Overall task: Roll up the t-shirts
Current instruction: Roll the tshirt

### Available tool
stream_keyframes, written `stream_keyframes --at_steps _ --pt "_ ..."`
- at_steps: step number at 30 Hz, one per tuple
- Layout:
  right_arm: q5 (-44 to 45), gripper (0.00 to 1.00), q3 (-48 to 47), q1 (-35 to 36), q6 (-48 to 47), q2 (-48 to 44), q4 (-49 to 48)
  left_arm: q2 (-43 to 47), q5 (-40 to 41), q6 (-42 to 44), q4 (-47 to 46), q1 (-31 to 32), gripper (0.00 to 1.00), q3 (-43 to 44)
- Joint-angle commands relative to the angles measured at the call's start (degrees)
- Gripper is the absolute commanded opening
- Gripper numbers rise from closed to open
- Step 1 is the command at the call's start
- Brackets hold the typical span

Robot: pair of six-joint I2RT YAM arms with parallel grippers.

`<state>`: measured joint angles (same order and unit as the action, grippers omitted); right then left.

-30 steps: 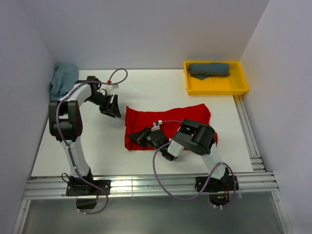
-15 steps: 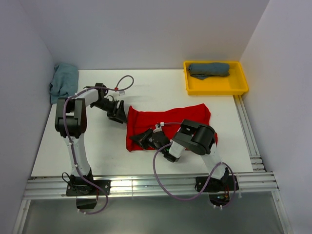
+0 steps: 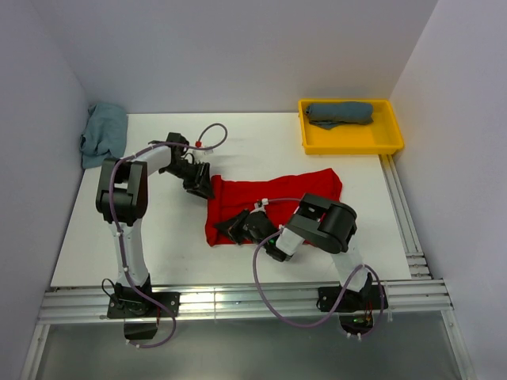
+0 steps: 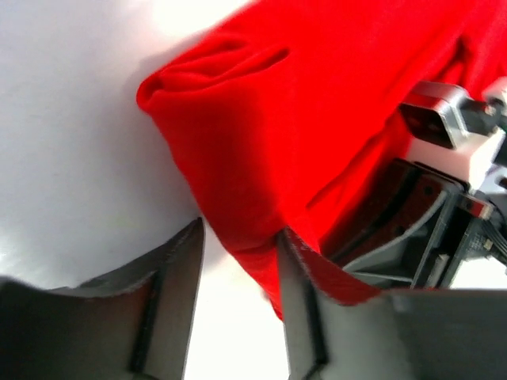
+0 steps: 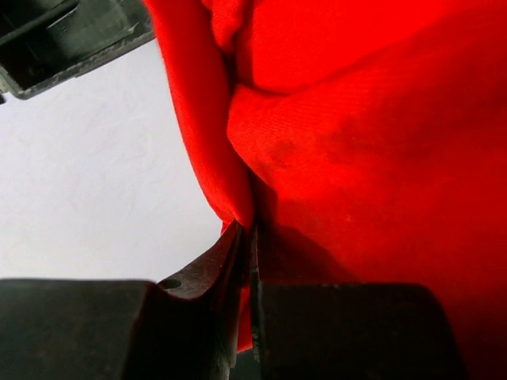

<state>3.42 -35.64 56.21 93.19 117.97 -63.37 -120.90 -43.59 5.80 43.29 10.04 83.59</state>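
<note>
Red t-shirt [image 3: 277, 192] is lying spread out on the white table [image 3: 158, 229], nearer the arms than the yellow tray [image 3: 348, 147] and off to its left. It's bright red, soft-looking cotton, mostly flat but rumpled, and the end farthest from the tray is bunched into a thick fold with a little pocket-like crease at the corner.

Right claw [image 3: 234, 229] is at the near corner of that far end. Its jaws are squeezed nearly together on a pinched-up ridge of the red cloth, so it's got a proper hold.

Left claw [image 3: 203, 187] sits at the other corner of the same end. Its jaws are partway apart and straddle the folded edge, with red cloth poking in between them and bare table showing in the gap, so no real grip there.

Blue-grey shirt [image 3: 341, 113] is bundled up inside the tray. Pale teal shirt [image 3: 103, 133] is heaped at the table's far left edge, well away from the tray.
</note>
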Motion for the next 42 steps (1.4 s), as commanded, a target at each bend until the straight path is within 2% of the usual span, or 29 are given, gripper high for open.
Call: stream_keyframes --at_steps 1,5,6,9,10,11,13,14,16,17,21,26,36,42 --pt "0.6 0.0 -1.8 -0.5 -3.6 -4.0 8.2 -0.2 5.4 -3.5 -3.5 0.5 0.41 1.3" --pt "1.4 0.01 -5.6 -0.4 -9.2 -7.2 19.5 -0.7 8.5 -4.5 -3.0 1.2 0.21 2.5" --pt "1.9 0.04 -7.1 -0.3 -10.4 -7.8 24.1 -0.7 9.5 -4.7 -2.9 1.4 0.09 2.6" --pt "4.6 0.17 -9.4 0.2 -14.9 -10.8 31.9 -0.5 11.0 -4.7 -2.6 1.9 0.0 2.9" --pt "5.3 0.21 -9.9 0.5 -15.7 -12.2 33.7 -0.4 11.9 -4.8 -2.6 2.3 0.0 2.9" --pt "6.6 0.3 -10.5 0.7 -16.5 -13.0 37.8 -0.4 12.4 -4.9 -2.4 2.4 0.0 3.0" --pt "9.0 0.37 -13.7 1.4 -19.2 -15.4 43.7 -0.2 14.1 -5.2 -2.2 2.9 0.0 3.2" --pt "11.9 0.4 -16.7 1.8 -20.1 -16.1 50.6 -0.1 14.3 -5.2 -2.0 3.0 0.0 3.4" --pt "15.0 0.44 -20.4 2.6 -22.4 -17.2 58.2 0.0 15.5 -5.4 -1.5 3.4 0.0 3.8" --pt "16.7 0.44 -22.2 3.5 -23.3 -17.4 64.4 0.1 15.7 -5.2 -1.4 3.5 0.0 3.9" --pt "22.5 0.44 -29.1 5.3 -26.4 -18.4 71.5 0.1 16.5 -5.1 -0.6 4.1 0.0 4.6" --pt "23.6 0.44 -37.0 6.4 -27.4 -15.9 81.5 -0.5 17.3 -5.0 0.0 4.5 0.0 5.4" --pt "22.8 0.51 -37.8 9.3 -26.1 -13.7 84.0 -0.9 17.8 -5.2 0.3 5.2 0.0 5.9" --pt "19.6 0.54 -37.2 10.2 -26.1 -12.5 81.6 -1.2 18.1 -5.3 0.7 5.4 0.0 6.6"
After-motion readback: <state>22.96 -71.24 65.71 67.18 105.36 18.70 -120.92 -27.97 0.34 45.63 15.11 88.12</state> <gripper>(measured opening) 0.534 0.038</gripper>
